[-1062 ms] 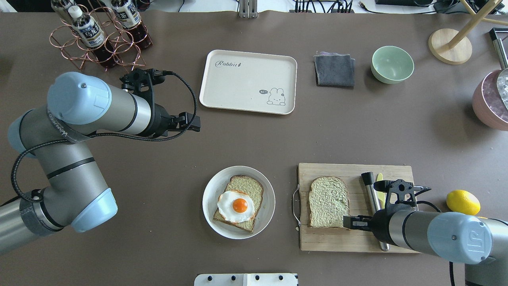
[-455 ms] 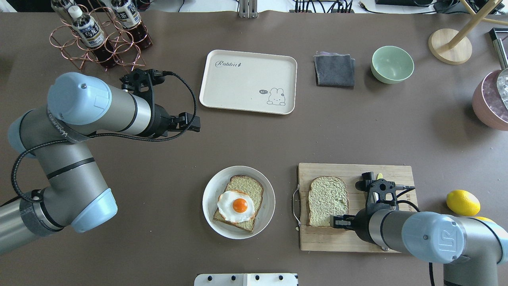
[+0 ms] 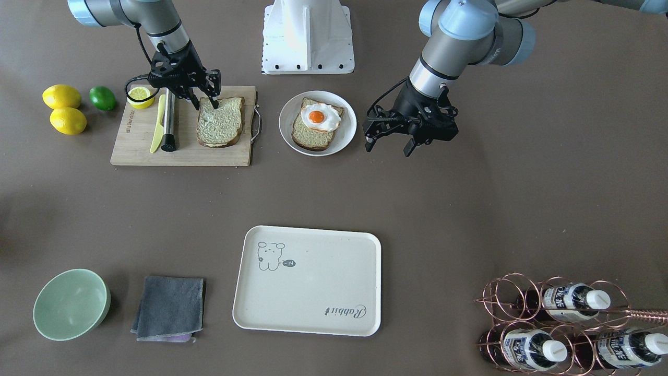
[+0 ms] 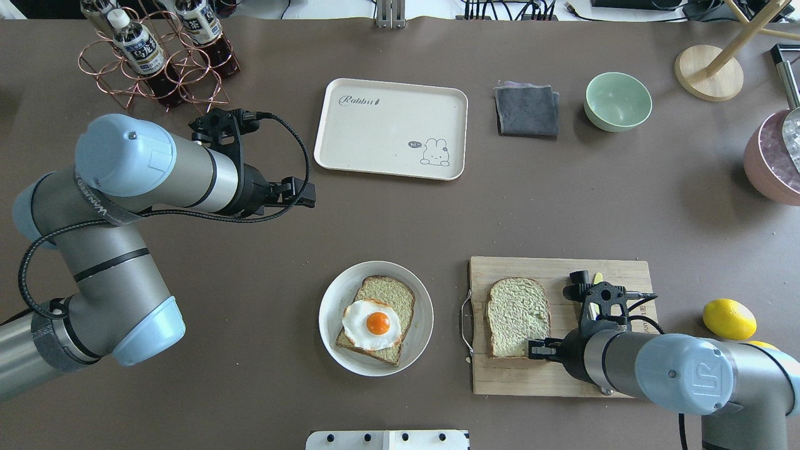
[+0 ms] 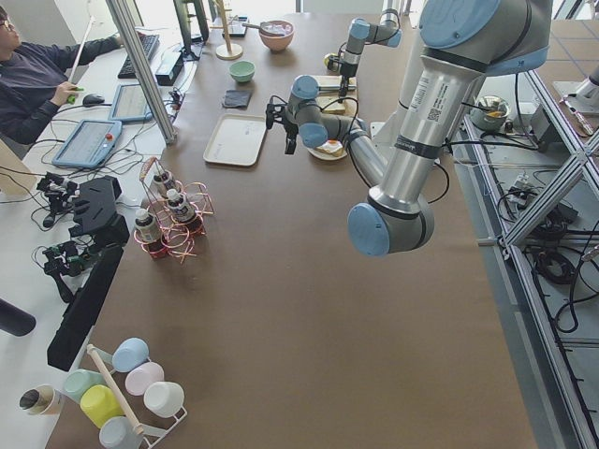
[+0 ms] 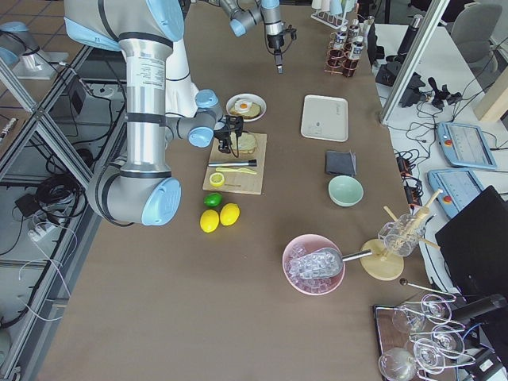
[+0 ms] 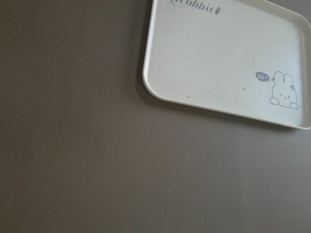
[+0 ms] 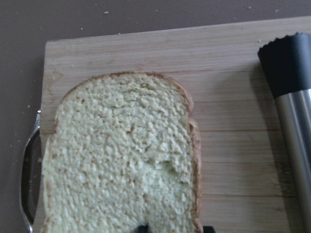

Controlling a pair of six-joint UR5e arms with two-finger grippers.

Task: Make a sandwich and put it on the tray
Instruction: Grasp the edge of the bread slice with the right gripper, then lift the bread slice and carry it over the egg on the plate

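One bread slice [image 4: 517,317] lies on the wooden cutting board [image 4: 562,375]. My right gripper [image 4: 536,349] is at its near right corner with the jaws drawn in on that corner; the front view shows the right gripper [image 3: 207,102] there too. The right wrist view shows the slice [image 8: 121,155] creased near my fingertips. A second slice [image 4: 394,297] with the fried egg [image 4: 372,325] on it lies on the round white plate [image 4: 331,300]. The cream tray [image 4: 390,128] stands empty at the back. My left gripper [image 4: 307,194] hangs open and empty between tray and plate.
A steel-handled tool [image 4: 578,284] and a yellow knife lie on the board right of the slice. A lemon [image 4: 729,317] sits right of the board. A grey cloth [image 4: 527,110], a green bowl [image 4: 617,101], a bottle rack [image 4: 159,56] and a pink ice bowl [image 4: 772,156] stand at the back.
My right arm moved left along the board, bringing the gripper to the bread slice's near corner. The slice has barely shifted. The left arm has not moved.
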